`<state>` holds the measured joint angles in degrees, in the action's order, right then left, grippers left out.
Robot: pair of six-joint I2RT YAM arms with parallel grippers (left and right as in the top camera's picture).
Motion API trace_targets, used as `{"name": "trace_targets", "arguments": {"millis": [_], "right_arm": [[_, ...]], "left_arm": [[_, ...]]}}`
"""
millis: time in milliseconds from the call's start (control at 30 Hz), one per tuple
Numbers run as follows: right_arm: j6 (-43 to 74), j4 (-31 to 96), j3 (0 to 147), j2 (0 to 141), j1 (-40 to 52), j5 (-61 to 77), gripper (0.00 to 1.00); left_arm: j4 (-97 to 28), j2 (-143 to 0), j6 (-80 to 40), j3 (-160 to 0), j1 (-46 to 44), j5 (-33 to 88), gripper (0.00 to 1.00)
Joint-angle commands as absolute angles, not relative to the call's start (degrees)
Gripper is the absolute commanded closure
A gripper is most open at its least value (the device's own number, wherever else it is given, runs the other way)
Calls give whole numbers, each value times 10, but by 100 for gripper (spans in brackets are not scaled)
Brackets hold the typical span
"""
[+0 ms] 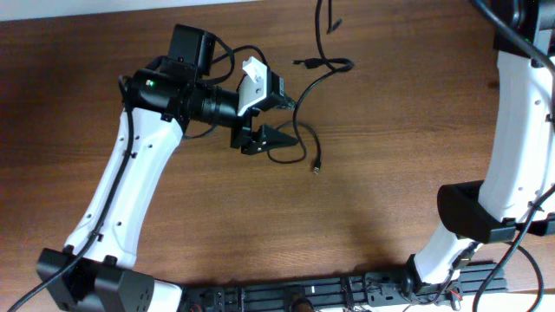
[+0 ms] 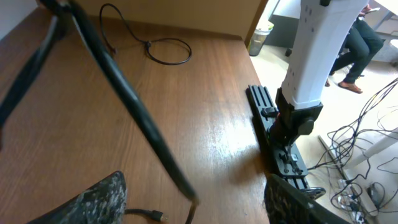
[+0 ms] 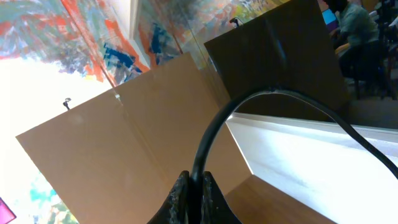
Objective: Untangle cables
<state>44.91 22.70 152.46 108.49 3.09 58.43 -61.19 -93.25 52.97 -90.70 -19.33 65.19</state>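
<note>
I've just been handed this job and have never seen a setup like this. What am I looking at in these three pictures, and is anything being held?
Two white robot arms, the left arm and the right arm, work at a wooden table. One picture looks straight down; the other two come from a camera on each wrist. Thin black cables lie loose on the table. The left pincer is open above them. In its own view a cable strand runs between its fingers without being pinched. The right pincer is outside the top-down picture. Its own camera shows it shut on a black cable, pointing up toward cardboard panels.
</note>
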Motion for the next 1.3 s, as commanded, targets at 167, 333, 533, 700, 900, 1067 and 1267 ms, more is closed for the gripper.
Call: {"name": "trace_targets", "arguments": {"millis": [167,333,533,700,900,1067,1267], "right_arm": [[455,224,1527,1085,34,598,96],[444,224,1527,1085,20,606,96],[418,234,1527,1085,-32,645,96],[418,255,1526,1085,-104,653,96],[418,255,1526,1085,-216,698,96],[417,256,1526,1085,-276,712,96],[268,404,1525,1095,-342,686,96]], "left_arm": [[-531,-945,520,-909,-238,692,71],[-493,-949,413,-909,-254,632,100],[-514,-948,362,-909,-213,632,100],[-576,-947,362,-909,-141,639,100],[-615,-938,362,-909,13,703,100],[-633,-937,362,-909,125,754,100],[-661,-926,362,-909,153,757,100]]}}
